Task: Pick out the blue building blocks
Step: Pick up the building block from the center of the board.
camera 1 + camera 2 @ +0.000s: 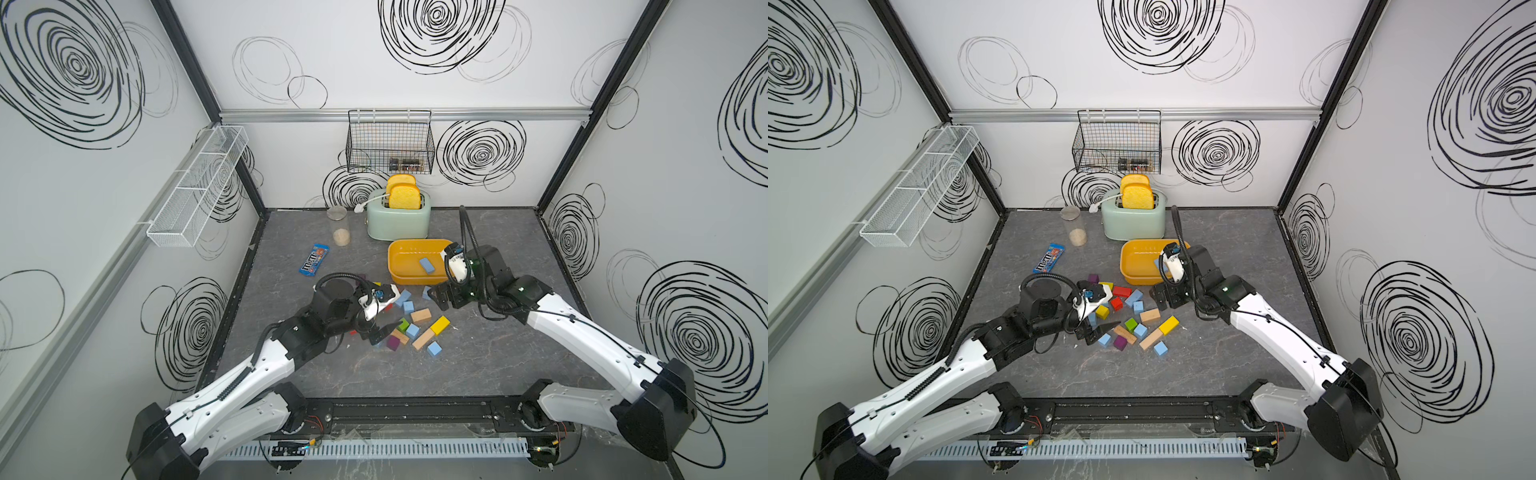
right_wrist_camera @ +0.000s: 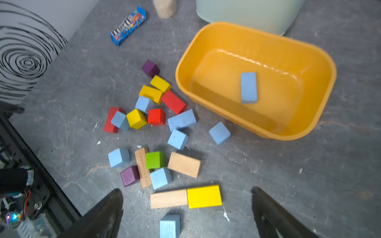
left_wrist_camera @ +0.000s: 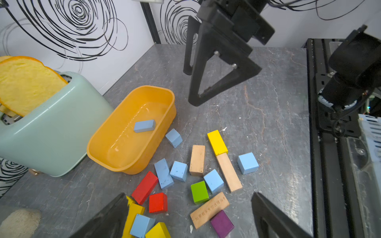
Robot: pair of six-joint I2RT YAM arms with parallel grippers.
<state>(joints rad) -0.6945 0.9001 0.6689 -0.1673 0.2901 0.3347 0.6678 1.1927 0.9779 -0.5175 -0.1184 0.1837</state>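
One blue brick (image 2: 248, 87) lies flat in the tub (image 2: 216, 61). The other blue blocks (image 2: 177, 139) lie on the table (image 2: 288, 175), mixed among red, yellow, green, purple and wood pieces just beside the tub. Eight appear loose, though overlap in the pile makes the count uncertain. The left gripper (image 1: 1097, 331) hovers low over the pile's edge, fingers wide, empty. The right gripper (image 2: 186, 190) hangs above the pile, fingers wide, empty. Judged step: the next pick. Recommended: the right gripper takes the outlying cube (image 2: 169, 225), which stands apart from the rest. Square the fingers to two flat faces, descend straight and stay clear of the wood brick (image 2: 168, 198) nearby. Leave cubes wedged against red and yellow blocks until their neighbours are gone.
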